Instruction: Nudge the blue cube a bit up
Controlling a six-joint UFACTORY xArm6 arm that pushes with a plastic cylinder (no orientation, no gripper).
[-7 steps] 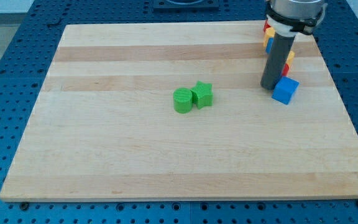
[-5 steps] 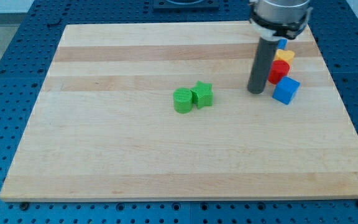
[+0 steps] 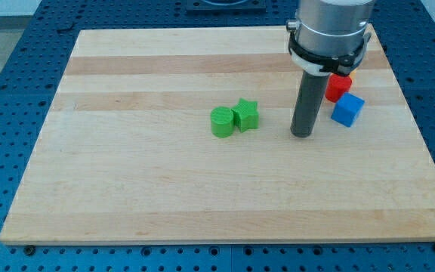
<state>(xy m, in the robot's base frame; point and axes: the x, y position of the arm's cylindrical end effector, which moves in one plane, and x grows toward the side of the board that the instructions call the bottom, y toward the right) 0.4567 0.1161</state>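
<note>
The blue cube point(image 3: 347, 110) sits on the wooden board point(image 3: 165, 189) at the view's right. A red block point(image 3: 338, 87) touches it just above and to its left. My tip point(image 3: 302, 134) rests on the board to the left of the blue cube and a little below it, apart from it by a small gap. The rod stands upright under the grey arm head, which hides the blocks near the board's top right corner.
A green cylinder point(image 3: 221, 122) and a green star point(image 3: 246, 115) touch each other near the board's middle, left of my tip. The board's right edge runs close to the blue cube. A blue perforated table surrounds the board.
My tip has moved left and down, from right beside the blue cube's upper left to a spot lower and further left. The blue cube has not moved. The arm head now hides the yellow and upper blocks.
</note>
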